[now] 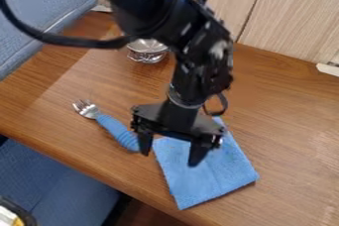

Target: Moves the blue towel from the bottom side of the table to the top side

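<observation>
Jaws wide apart, nothing between them, and the gripper [169, 158] hangs right over the near part of the table [86, 145]! One finger is above the blue towel [210, 175], the other just off its left edge as we look at it, close by the handle end of the fork [119, 133]. Whether either tip touches down is hard to call from this slant.

And the score? The towel lies at the bottom side, its lowest corner close to the table's front edge, so the move itself is all to play for. The arm is in place above it, which I'd count as the approach largely made. Left to do: a grip on the cloth, the carry up the table past the metal bowl [147, 50], and the release at the top side.

Now the lie of the cloth: flat, a little longer than wide, its long axis slanting from upper left down to lower right, steeper than it is sideways. One narrow end points up towards the wooden panels [291, 17], the other down towards the front edge.
</observation>
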